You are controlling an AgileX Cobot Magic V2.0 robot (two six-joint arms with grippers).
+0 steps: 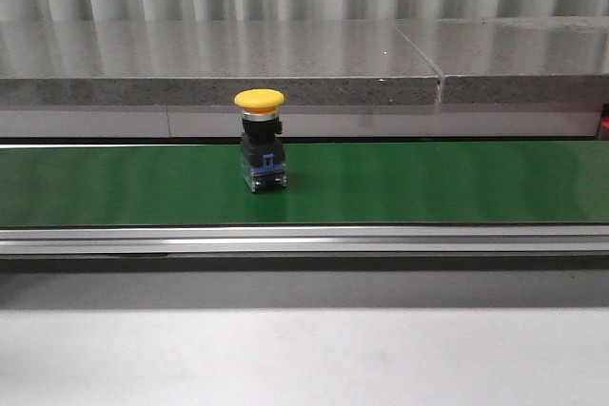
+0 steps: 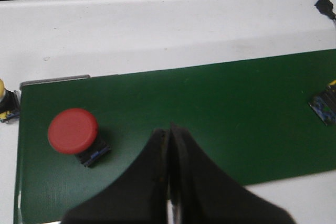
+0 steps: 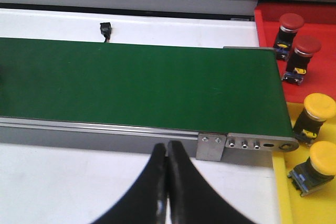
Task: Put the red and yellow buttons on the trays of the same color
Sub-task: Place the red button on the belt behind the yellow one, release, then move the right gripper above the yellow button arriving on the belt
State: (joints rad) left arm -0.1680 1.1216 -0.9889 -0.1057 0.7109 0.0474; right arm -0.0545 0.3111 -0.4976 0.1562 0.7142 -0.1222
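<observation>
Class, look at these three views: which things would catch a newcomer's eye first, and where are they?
A yellow button stands upright alone on the green conveyor belt. In the left wrist view, a red button sits near the belt's end. Past the other end, red buttons and yellow buttons stand on matching trays.

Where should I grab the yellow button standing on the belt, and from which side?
Grip the yellow button by its black body just under the cap, coming down from above with one finger on each side. It stands upright on the green belt, and the mushroom cap overhangs the narrower body, so it would likely catch on the fingers when lifted.
</observation>
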